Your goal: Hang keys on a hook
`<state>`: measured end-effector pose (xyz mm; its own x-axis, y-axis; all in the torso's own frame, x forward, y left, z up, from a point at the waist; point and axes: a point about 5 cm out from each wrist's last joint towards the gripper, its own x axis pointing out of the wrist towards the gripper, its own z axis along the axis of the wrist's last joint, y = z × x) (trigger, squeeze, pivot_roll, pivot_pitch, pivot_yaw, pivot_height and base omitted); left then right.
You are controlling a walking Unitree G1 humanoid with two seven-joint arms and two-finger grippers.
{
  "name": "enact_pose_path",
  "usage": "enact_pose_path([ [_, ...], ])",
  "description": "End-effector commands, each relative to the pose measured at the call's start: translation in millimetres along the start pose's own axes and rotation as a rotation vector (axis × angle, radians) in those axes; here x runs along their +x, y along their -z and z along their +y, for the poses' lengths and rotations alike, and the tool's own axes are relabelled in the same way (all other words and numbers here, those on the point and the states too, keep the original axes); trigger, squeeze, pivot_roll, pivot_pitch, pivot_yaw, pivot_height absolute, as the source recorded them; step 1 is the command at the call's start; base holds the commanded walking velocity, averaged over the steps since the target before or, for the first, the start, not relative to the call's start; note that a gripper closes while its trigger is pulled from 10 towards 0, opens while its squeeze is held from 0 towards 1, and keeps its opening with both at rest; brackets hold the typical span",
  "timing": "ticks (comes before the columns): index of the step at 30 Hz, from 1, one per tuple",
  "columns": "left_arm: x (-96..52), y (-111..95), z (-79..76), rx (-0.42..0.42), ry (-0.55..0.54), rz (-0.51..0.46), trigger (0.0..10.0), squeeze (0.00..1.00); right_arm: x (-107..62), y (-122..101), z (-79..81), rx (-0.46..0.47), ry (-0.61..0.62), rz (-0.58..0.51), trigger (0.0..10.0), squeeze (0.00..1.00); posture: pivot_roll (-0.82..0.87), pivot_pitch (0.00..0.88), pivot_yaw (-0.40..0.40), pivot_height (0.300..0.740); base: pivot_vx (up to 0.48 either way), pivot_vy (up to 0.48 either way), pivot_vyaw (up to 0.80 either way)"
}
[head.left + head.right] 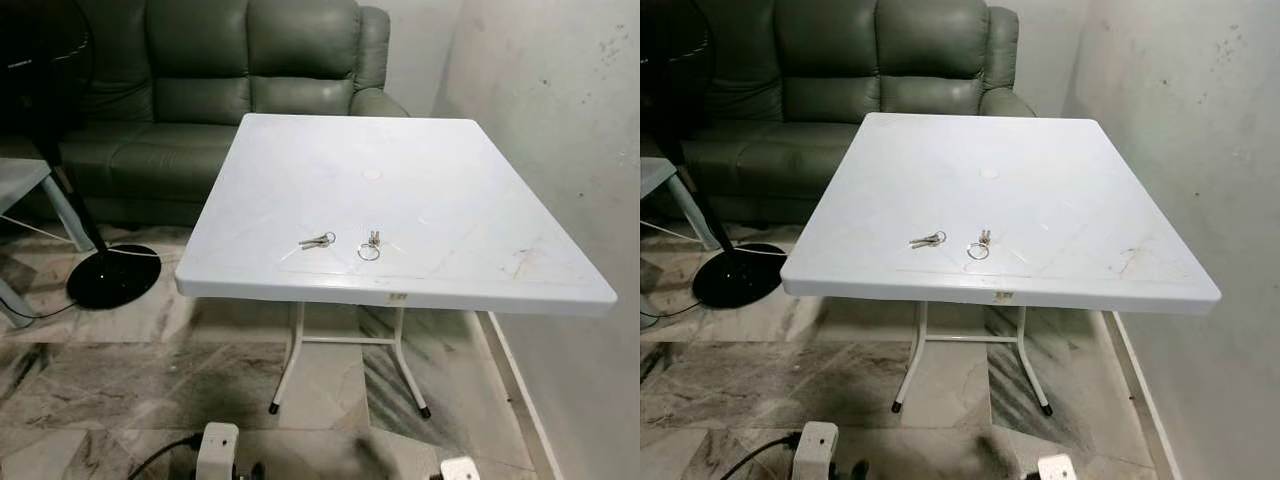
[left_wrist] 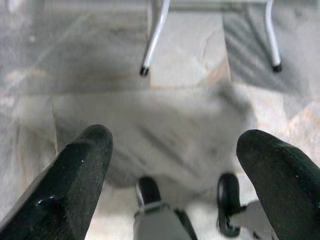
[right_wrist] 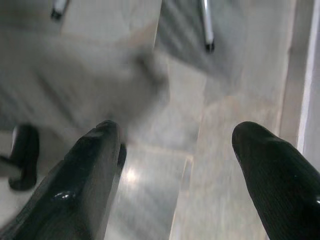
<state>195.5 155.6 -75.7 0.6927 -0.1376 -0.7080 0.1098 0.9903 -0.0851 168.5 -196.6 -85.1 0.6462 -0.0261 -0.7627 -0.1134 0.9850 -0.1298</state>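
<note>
1. Progress: nothing of the task was done when I took stock; both sets of keys lay on the bench (image 1: pixel 450 190), untouched, and I could make out no hook on the wall (image 1: pixel 560 120) beside it; pick-up, carry and hanging were all left, by my judgement.
2. Left key set (image 1: pixel 318 241): flat metal keys fanned from a small ring, bright and thin; it lay near the bench's front edge, just beside the second set.
3. Right key set (image 1: pixel 370 246): a short bunch on a round wire ring, the ring lying flat toward the front edge; apart from the first set, not touching.
4. Bench: white moulded plastic top, square with rounded corners, smooth and slightly scuffed; a small round cap at its middle; thin white metal legs with dark feet.
5. Left tool (image 2: pixel 175 165): two blunt black fingers (image 2: pixel 75 180), matte and rubbery, spread wide and holding nothing; it hung low over the floor (image 1: pixel 120 380).
6. Right tool (image 3: pixel 175 165): fingers likewise spread, empty, over the floor near the wall.
7. Surroundings: grey veined marble floor, glossy; a green leather sofa (image 1: pixel 240 70), padded and creased, behind the bench; a black round fan base (image 1: pixel 113 275) at the left.
</note>
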Motion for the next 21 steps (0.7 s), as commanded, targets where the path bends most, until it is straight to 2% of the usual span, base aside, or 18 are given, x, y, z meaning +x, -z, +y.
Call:
enact_pose_path([
  [1, 1.1, -9, 1.8, -0.016, 0.007, -0.051, 10.0, 0.0, 1.4, -9, -0.6, 0.014, 0.0, -0.051, 10.0, 0.0, 0.01, 0.0, -0.029, 0.74, 0.0, 0.0, 0.0],
  [3, 1.4, -13, 2.4, -0.026, 0.009, -0.074, 10.0, 0.0, 2.1, -13, -0.4, 0.011, -0.004, -0.075, 10.0, 0.0, 0.01, 0.0, -0.032, 0.74, 0.0, 0.0, 0.0],
  [8, 4.6, -54, 2.7, -0.045, 0.034, -0.29, 10.0, 0.0, 5.6, -57, -3.3, 0.05, -0.01, -0.294, 10.0, 0.0, 0.01, 0.0, -0.041, 0.74, 0.0, 0.0, 0.0],
  [10, 4.8, -74, 2.1, -0.058, 0.048, -0.387, 10.0, 0.0, 5.2, -77, -6.8, 0.065, -0.007, -0.391, 10.0, 0.0, 0.01, 0.0, -0.041, 0.74, 0.0, 0.0, 0.0],
  [11, 3.8, -90, 1.5, -0.073, 0.062, -0.467, 10.0, 0.0, 4.0, -92, -10.3, 0.084, -0.003, -0.462, 10.0, 0.0, 0.01, 0.0, -0.042, 0.74, 0.0, 0.0, 0.0],
  [14, 2.2, -117, 1.9, -0.115, 0.07, -0.574, 10.0, 0.0, 1.1, -116, -18.6, 0.127, 0.016, -0.568, 10.0, 0.0, 0.01, 0.0, -0.045, 0.74, 0.0, 0.0, 0.0],
  [16, -1.4, -143, 1.0, -0.125, 0.091, -0.676, 10.0, 0.0, -3.8, -140, -24.4, 0.135, 0.027, -0.675, 10.0, 0.0, 0.01, 0.0, -0.045, 0.74, 0.0, 0.0, 0.0],
  [17, -1.4, -143, 1.0, -0.125, 0.091, -0.676, 10.0, 0.0, -3.8, -140, -24.4, 0.135, 0.027, -0.675, 10.0, 0.0, 0.01, 0.0, -0.045, 0.74, 0.0, 0.0, 0.0],
  [18, -3.5, -153, 0.5, -0.119, 0.101, -0.715, 10.0, 0.0, -6.5, -151, -26.5, 0.137, 0.028, -0.719, 10.0, 0.0, 0.01, 0.0, -0.044, 0.74, 0.0, 0.0, 0.0],
  [19, -8.9, -173, -0.6, -0.104, 0.118, -0.795, 10.0, 0.0, -13.0, -170, -30.6, 0.145, 0.024, -0.806, 10.0, 0.0, 0.01, 0.0, -0.043, 0.74, 0.0, 0.0, 0.0],
  [21, -11.6, -181, -1.4, -0.104, 0.128, -0.827, 10.0, 0.0, -16.7, -177, -32.4, 0.144, 0.02, -0.845, 10.0, 0.0, 0.0, 0.0, -0.041, 0.74, 0.0, 0.0, 0.0],
])
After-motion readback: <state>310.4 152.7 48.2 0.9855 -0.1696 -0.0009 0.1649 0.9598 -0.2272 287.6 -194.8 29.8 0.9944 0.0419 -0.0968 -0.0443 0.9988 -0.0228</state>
